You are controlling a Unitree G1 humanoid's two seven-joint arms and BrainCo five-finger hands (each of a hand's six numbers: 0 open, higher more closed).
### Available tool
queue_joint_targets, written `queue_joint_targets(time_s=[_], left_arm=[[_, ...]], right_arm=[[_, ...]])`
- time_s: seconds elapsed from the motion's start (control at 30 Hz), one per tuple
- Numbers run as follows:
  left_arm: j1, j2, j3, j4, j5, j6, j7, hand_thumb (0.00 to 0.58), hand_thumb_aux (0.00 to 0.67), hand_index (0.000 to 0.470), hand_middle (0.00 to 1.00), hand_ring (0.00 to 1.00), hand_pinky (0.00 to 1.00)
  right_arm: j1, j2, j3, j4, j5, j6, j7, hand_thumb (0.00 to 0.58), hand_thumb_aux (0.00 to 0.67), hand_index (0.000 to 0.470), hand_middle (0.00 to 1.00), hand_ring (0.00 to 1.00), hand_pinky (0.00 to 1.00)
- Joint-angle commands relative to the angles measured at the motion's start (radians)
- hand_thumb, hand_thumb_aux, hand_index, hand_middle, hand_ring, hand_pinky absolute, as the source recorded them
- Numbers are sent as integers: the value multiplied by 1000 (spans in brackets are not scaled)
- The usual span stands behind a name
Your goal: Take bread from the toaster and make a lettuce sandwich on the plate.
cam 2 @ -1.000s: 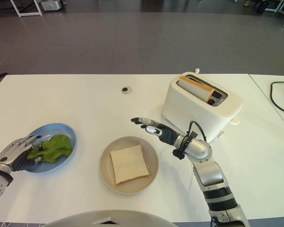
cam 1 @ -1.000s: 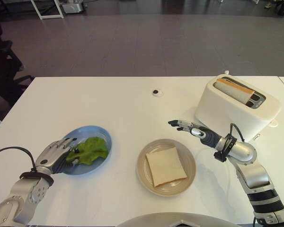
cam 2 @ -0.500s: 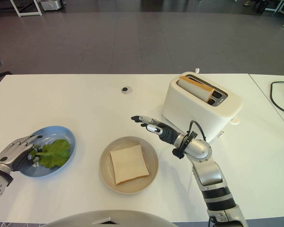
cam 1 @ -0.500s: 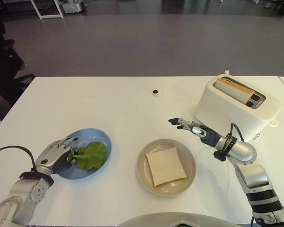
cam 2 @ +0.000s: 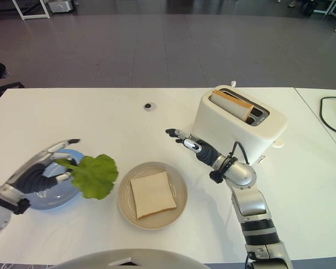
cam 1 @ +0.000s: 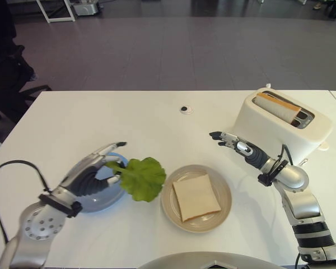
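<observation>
Your left hand pinches the lettuce by its stem end, and the leaf hangs in the air between the blue dish and the plate. It looks light, limp and easily torn, so keep to the stem. A soft slice lies on the plate. Your right hand is spread and holds nothing, between the plate and the toaster. The toast stands in the slot and is likely dry and crumbly; take it by the exposed top edge.

we see left hand silver, dark fingers | right hand likewise | forearms silver, black wrist bands | black cables at wrists
</observation>
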Motion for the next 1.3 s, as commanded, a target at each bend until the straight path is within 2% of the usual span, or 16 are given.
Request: queue_joint_targets(time_s=[0.03, 0.23, 0.53, 0.57, 0.6, 0.63, 0.67, 0.93, 1.1, 1.2, 1.3], left_arm=[[-117, -82, -159, -12, 52, 56, -46, 580, 670, 470, 0, 0, 0], [-273, -196, -355, 112, 211, 81, -44, 580, 670, 470, 0, 0, 0], [-283, -232, -438, 210, 339, 46, 16, 580, 665, 466, 0, 0, 0], [-284, -231, -441, 221, 353, 44, 24, 564, 560, 393, 0, 0, 0], [-284, -229, -442, 227, 361, 43, 30, 521, 457, 321, 0, 0, 0], [-284, -228, -439, 230, 367, 42, 34, 220, 142, 100, 0, 0, 0], [-283, -228, -435, 231, 369, 42, 38, 0, 0, 0, 0, 0, 0], [-247, -198, -402, 172, 350, 23, 37, 0, 0, 0, 0, 0, 0], [-198, -225, -389, 90, 249, 3, 32, 0, 0, 0, 0, 0, 0], [-156, -271, -378, 60, 119, -17, 44, 0, 0, 0, 0, 0, 0], [-144, -318, -337, 85, -9, -45, 64, 0, 0, 0, 0, 0, 0]], right_arm=[[-4, 9, -19, 18, 17, -7, -12, 0, 0, 0, 0, 0, 0], [-1, 29, -1, 24, 1, -22, -28, 0, 0, 0, 0, 0, 0], [3, 34, 15, 24, -8, -24, -30, 0, 0, 0, 0, 0, 0], [3, 34, 17, 25, -10, -25, -30, 0, 0, 0, 0, 0, 0], [4, 34, 18, 26, -12, -26, -30, 0, 0, 0, 0, 0, 0], [4, 34, 19, 26, -13, -26, -30, 0, 0, 0, 0, 0, 0], [4, 34, 19, 26, -15, -26, -29, 0, 0, 0, 0, 0, 0], [-2, 31, 22, 41, -21, -38, -23, 0, 0, 0, 0, 0, 0], [-47, -6, -21, -2, -54, -133, -45, 0, 0, 0, 0, 0, 0], [-169, -51, -136, 32, -117, -171, -169, 0, 0, 0, 0, 0, 0], [-277, -171, -231, 120, -247, -258, -292, 0, 0, 0, 0, 0, 0]])
